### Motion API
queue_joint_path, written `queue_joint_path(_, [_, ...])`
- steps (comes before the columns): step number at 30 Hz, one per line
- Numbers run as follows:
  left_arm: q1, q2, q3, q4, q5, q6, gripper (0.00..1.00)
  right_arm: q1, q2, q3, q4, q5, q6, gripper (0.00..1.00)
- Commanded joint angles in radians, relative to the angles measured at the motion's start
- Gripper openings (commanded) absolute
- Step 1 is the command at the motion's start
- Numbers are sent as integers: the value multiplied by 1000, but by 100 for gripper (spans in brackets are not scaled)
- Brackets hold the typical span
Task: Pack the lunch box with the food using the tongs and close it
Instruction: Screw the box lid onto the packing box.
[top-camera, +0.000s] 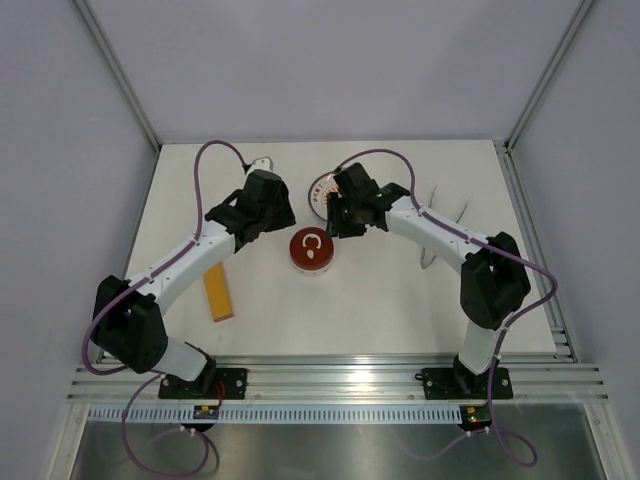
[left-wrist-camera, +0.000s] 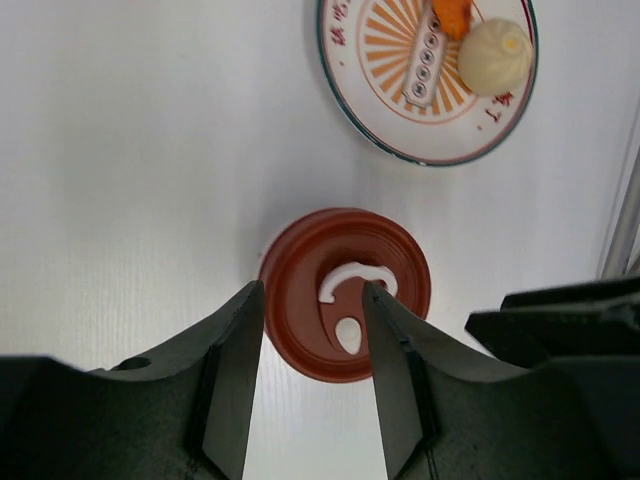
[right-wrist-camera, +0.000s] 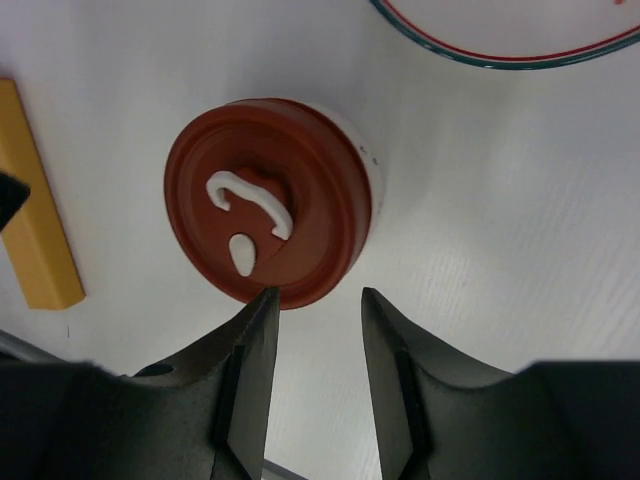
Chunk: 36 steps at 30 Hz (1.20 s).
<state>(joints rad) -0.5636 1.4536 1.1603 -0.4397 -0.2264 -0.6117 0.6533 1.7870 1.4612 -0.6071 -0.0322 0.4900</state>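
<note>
Lid (top-camera: 311, 249) is on the lunch box (right-wrist-camera: 368, 172) mid-surface, so this looks like the start. The left end effector (left-wrist-camera: 312, 295) and right end effector (right-wrist-camera: 318, 298) hover over it, jaws narrowly parted, both empty. A bun (left-wrist-camera: 495, 55) and an orange piece (left-wrist-camera: 452, 12) sit on the plate (left-wrist-camera: 352, 95), so next probably means opening.
</note>
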Motion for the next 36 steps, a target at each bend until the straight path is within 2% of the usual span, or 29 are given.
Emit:
queue_joint_path(1, [76, -4, -19, -2, 91, -69, 46, 38, 52, 109, -22, -40, -47, 46])
queue_joint_path(6, [133, 11, -43, -11, 163, -99, 46, 43, 149, 198, -34, -107, -67, 49])
queue_joint_path(16, [157, 44, -74, -1, 196, -97, 47, 48, 230, 255, -37, -238, -108, 66])
queue_joint_path(23, [163, 60, -77, -1, 200, -97, 47, 54, 198, 217, -10, -252, -139, 64])
queue_joint_path(32, [194, 120, -60, -1, 239, -89, 47, 62, 189, 202, -28, -245, -188, 45])
queue_joint_path(36, [197, 126, -63, -1, 249, -89, 47, 65, 167, 183, -10, -213, -194, 48])
